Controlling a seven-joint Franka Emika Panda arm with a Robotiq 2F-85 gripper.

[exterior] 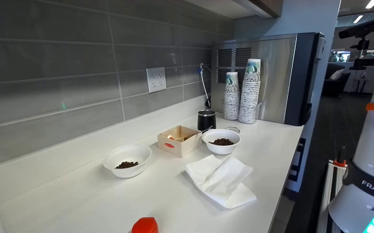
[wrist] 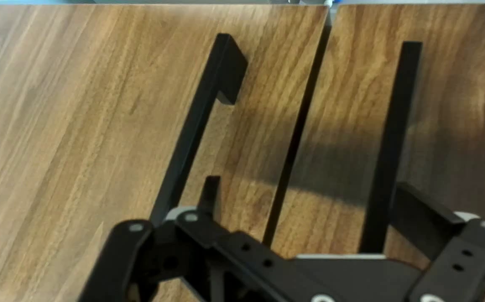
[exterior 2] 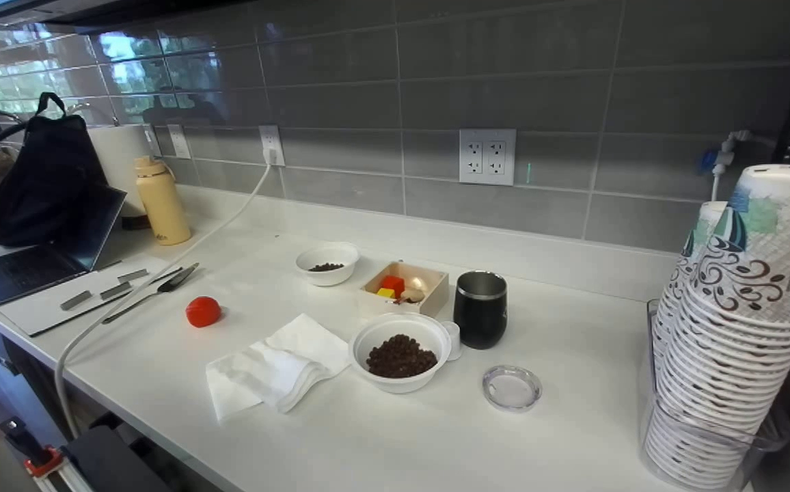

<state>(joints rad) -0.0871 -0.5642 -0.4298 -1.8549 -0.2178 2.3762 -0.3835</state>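
Nearest the jaws, wrist view: two black bars, a left handle (wrist: 195,126) and a right handle (wrist: 393,138), mounted on wood-grain panels (wrist: 79,117), both running at a slant. Jaws spread wide, nothing seen held; the tip on the right overlaps the right handle in view, contact cannot be told. Judgement: this range calls for slow, small moves. Match the jaws to the slant and check depth first, as sideways drift could knock a tip on a bar. The raised upper end of the left handle shows standoff from its panel, a useful depth cue. A dark seam (wrist: 302,121) parts the panels.

Farther out: both exterior views show a white table (exterior: 93,200), jaws out of frame. On it: a fuller bowl (exterior 2: 395,385) and a sparser bowl (exterior 2: 327,279) of brown pieces (exterior 2: 402,357), a wooden box (exterior: 189,146), a black tumbler (exterior 2: 480,318), stacked paper cups (exterior 2: 750,355). A crumpled napkin (exterior 2: 285,359) lies just beside the fuller bowl.
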